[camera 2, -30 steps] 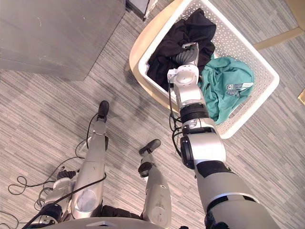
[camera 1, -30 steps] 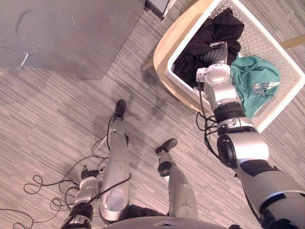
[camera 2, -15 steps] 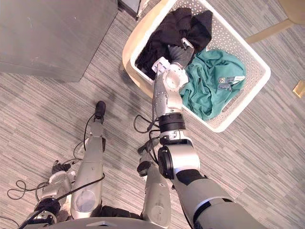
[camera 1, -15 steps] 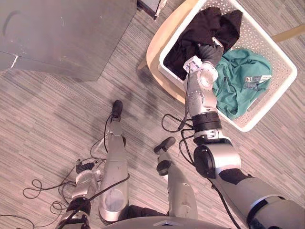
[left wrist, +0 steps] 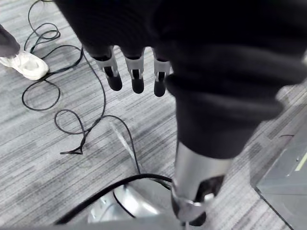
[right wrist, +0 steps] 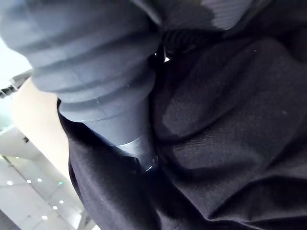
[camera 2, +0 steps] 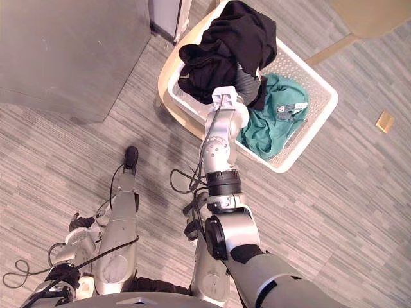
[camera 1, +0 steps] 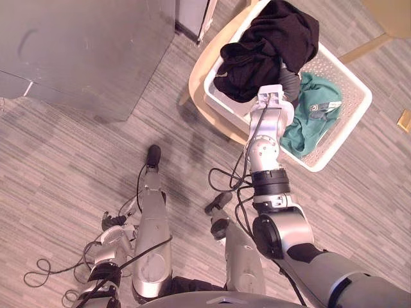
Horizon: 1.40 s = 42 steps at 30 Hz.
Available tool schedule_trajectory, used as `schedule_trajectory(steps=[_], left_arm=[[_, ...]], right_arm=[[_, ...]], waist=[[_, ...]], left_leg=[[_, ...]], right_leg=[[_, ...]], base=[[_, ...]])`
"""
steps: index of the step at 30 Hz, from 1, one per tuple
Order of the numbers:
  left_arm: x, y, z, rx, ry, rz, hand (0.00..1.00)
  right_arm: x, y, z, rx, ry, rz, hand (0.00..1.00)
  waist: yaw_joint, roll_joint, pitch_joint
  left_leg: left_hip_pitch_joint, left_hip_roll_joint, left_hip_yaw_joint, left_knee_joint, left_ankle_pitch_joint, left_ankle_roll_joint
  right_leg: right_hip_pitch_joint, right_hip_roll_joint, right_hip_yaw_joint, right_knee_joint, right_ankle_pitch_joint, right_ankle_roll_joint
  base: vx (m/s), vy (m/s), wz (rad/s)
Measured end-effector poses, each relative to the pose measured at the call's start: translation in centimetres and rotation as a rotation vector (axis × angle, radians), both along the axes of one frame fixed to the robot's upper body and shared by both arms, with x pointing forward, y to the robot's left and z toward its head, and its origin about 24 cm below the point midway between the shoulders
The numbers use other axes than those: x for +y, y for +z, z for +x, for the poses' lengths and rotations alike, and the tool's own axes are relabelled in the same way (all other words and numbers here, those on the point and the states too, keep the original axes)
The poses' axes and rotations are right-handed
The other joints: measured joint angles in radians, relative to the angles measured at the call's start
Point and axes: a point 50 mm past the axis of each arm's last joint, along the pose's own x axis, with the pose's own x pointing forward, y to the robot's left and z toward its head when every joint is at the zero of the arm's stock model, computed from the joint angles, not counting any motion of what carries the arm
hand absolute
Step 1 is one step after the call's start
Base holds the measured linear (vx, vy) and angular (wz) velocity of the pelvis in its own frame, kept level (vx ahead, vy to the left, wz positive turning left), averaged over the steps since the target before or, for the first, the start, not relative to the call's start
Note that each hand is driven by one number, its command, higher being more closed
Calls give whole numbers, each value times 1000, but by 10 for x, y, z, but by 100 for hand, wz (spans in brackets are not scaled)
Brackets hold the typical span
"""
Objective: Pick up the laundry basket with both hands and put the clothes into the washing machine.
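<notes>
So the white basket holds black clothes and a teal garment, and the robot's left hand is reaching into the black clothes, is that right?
Not quite. The right hand is the one reaching into the black clothes, as the left eye view shows. The left hand hangs open over the floor. The white basket does hold black clothes and a teal garment.

text: none legible | tag (camera 1: 325, 106) on teal garment (camera 1: 306, 130): unreadable

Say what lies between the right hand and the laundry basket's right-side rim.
A teal garment, bunched inside the white laundry basket, shown in both eye views. The right hand is at the black garment. The left hand hangs open.
</notes>
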Motion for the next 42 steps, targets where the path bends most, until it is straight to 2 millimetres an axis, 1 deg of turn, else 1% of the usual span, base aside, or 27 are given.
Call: schedule_trajectory(steps=[3, 4, 8, 9, 12, 13, 15, 16, 17, 18, 19, 20, 21, 22, 24, 25, 26, 27, 29, 30, 31, 32, 34, 35, 37, 39, 42], left_arm=[[0, -3, -4, 20, -13, -11, 0], [1, -5, -7, 29, -18, -13, 0], [5, -11, -21, 65, -25, -12, 0], [8, -14, -29, 81, -17, -10, 0], [9, -21, -49, 116, -6, -28, 0], [8, -20, -54, 103, -1, -33, 0], [5, -16, -57, 74, 4, -32, 0], [1, -12, -57, 41, 0, -38, 0], [0, -8, -55, 17, 0, -39, 0], [-2, -1, -51, -25, -1, -36, 0], [-2, 11, -41, -95, -7, -30, 0], [-2, 25, -32, -170, -17, -18, 0], [-2, 32, -28, -201, -21, -7, 0], [0, 47, -20, -274, -24, 16, 0], [0, 67, -10, -374, -23, 38, 0], [0, 78, -2, -426, -32, 61, 0], [0, 86, 2, -458, -37, 73, 0], [-1, 89, 4, -473, -40, 80, 0], [-1, 106, 14, -541, -55, 105, 0], [-2, 111, 18, -563, -61, 108, 0], [-3, 122, 25, -611, -74, 116, 0], [-5, 128, 29, -638, -84, 122, 0], [-11, 152, 44, -738, -142, 157, 0], [-13, 158, 48, -759, -158, 161, 0], [-23, 173, 60, -826, -229, 171, 0], [-35, 187, 70, -884, -303, 166, 0], [-63, 206, 83, -980, -445, 90, 0]], right_arm=[[-6, 0, -10, -54, 1, 20, 100], [-8, -1, -14, -73, 2, 24, 100], [-16, -8, -25, -90, -16, 33, 100], [-18, -14, -26, -71, -20, 25, 100], [-25, -27, -37, -63, -29, -4, 100], [-26, -30, -40, -60, -24, -16, 100], [-25, -35, -41, -51, -11, -32, 100], [-23, -44, -42, -27, 12, -58, 100], [-23, -47, -43, -17, 21, -67, 100], [-22, -50, -43, -4, 31, -75, 100], [-21, -52, -43, 13, 39, -102, 100], [-18, -52, -42, 16, 50, -139, 100], [-17, -52, -42, 17, 60, -148, 100], [-12, -52, -41, 20, 72, -177, 100], [-6, -52, -41, 23, 102, -212, 100], [-2, -54, -41, 32, 126, -227, 100], [0, -58, -41, 44, 140, -237, 100], [1, -59, -42, 48, 148, -241, 100], [4, -63, -42, 59, 174, -263, 100], [4, -63, -41, 62, 178, -269, 100], [4, -63, -41, 59, 181, -275, 100], [3, -62, -41, 57, 180, -282, 100], [2, -63, -41, 62, 192, -312, 100], [2, -64, -41, 64, 197, -316, 100], [7, -68, -42, 66, 221, -346, 100], [11, -73, -43, 85, 236, -389, 100], [19, -79, -43, 105, 285, -415, 100]], waist=[[-5, -5, -2], [-13, -7, -3], [-28, -26, -19], [-34, -38, -42], [-49, -52, -139], [-51, -52, -169], [-58, -48, -188], [-65, -45, -239], [-66, -44, -258], [-66, -41, -282], [-68, -36, -305], [-76, -25, -321], [-83, -20, -332], [-87, -11, -348], [-96, 9, -361], [-106, 23, -380], [-114, 36, -401], [-116, 42, -408], [-140, 64, -423], [-145, 68, -428], [-151, 74, -436], [-157, 75, -437], [-171, 77, -439], [-174, 77, -439], [-194, 79, -456], [-205, 82, -467], [-222, 94, -475]], left_leg=[[61, -19, 13, -27, 9, 5], [82, -29, 14, -31, 10, 6], [160, -61, 20, -64, 20, 12], [178, -72, 26, -69, 20, 12], [192, -93, 30, -83, 11, 27], [212, -99, 39, -94, 10, 30], [250, -108, 47, -97, 8, 31], [269, -113, 58, -111, 6, 34], [279, -114, 66, -120, 6, 34], [293, -115, 75, -132, 7, 34], [313, -116, 93, -142, 7, 35], [333, -118, 106, -149, 7, 36], [338, -120, 110, -149, 6, 37], [356, -122, 133, -149, 2, 40], [396, -125, 165, -149, -8, 45], [413, -129, 185, -150, -14, 46], [426, -129, 206, -150, -20, 46], [434, -129, 215, -150, -24, 46], [466, -128, 249, -151, -31, 46], [470, -128, 257, -151, -32, 47], [473, -126, 270, -151, -34, 47], [475, -126, 275, -151, -34, 47], [492, -125, 294, -152, -35, 48], [499, -125, 296, -154, -36, 47], [504, -124, 298, -158, -41, 44], [505, -122, 302, -158, -45, 38], [506, -121, 312, -158, -42, 38]], right_leg=[[19, -39, 11, 65, -37, 6], [32, -56, 11, 88, -51, 10], [76, -99, 17, 130, -79, 26], [87, -112, 21, 137, -85, 31], [103, -131, 10, 121, -88, 38], [117, -135, 10, 108, -84, 45], [156, -139, 12, 88, -79, 53], [171, -141, 13, 68, -75, 58], [175, -141, 16, 60, -72, 61], [182, -140, 22, 49, -66, 64], [190, -140, 36, 36, -60, 64], [205, -139, 44, 18, -53, 62], [207, -140, 51, 12, -50, 64], [211, -141, 73, 1, -37, 72], [237, -141, 103, -22, -22, 77], [242, -141, 122, -37, -14, 80], [244, -141, 141, -51, -7, 78], [247, -140, 151, -57, 1, 82], [273, -131, 180, -94, 29, 83], [274, -129, 186, -103, 35, 81], [274, -124, 202, -121, 47, 78], [275, -123, 204, -128, 54, 77], [292, -117, 221, -164, 79, 71], [300, -115, 224, -173, 83, 70], [313, -111, 225, -193, 94, 67], [314, -107, 227, -199, 98, 63], [313, -105, 232, -208, 107, 54]], base=[[-22, -17, 11], [-8, -13, 15], [18, -6, 15], [41, 1, 10], [51, -1, 9], [71, -9, -1], [39, -8, -5], [13, -4, -7], [28, -6, -14], [35, -8, -24], [33, -10, -32], [8, -4, -28], [-3, 5, -35], [3, 8, -39], [4, 7, -47], [-11, 15, -49], [-11, 17, -46], [8, 12, -46], [5, 7, -41], [-26, 11, -39], [-33, 11, -28], [-52, 16, -31], [-53, 13, -23], [-57, 5, -16], [-58, 2, -7], [-47, -1, -4], [-51, -5, -6]])
